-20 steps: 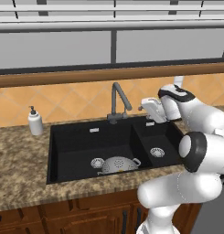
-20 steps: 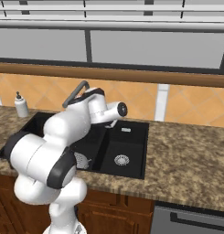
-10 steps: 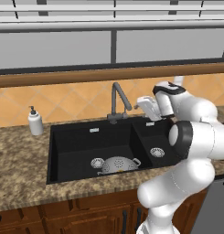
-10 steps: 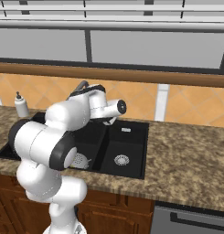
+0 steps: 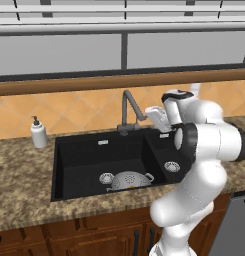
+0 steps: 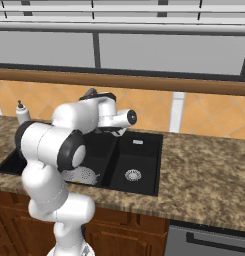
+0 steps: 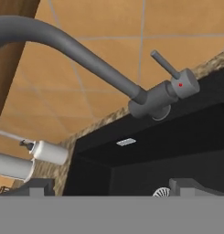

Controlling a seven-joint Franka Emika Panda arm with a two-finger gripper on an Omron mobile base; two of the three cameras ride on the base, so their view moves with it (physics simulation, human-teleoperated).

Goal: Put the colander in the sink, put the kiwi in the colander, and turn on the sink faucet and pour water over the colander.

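The dark grey faucet rises behind the black double sink. Its spout and side lever loom close in the hand view. My gripper hovers just right of the faucet stem, above the divider between the basins. It is open, its fingertips wide apart with nothing between them. The silver colander lies in the large basin near the front wall and next to the round drain; it also peeks out behind my arm as the colander. The kiwi is hidden. No water runs from the spout.
A white soap bottle with a pump stands on the granite counter left of the sink. The smaller basin has its own drain. An orange tiled wall and a wooden ledge run behind the faucet.
My hand has swung left, from over the small basin toward the faucet stem. The colander has stayed put.
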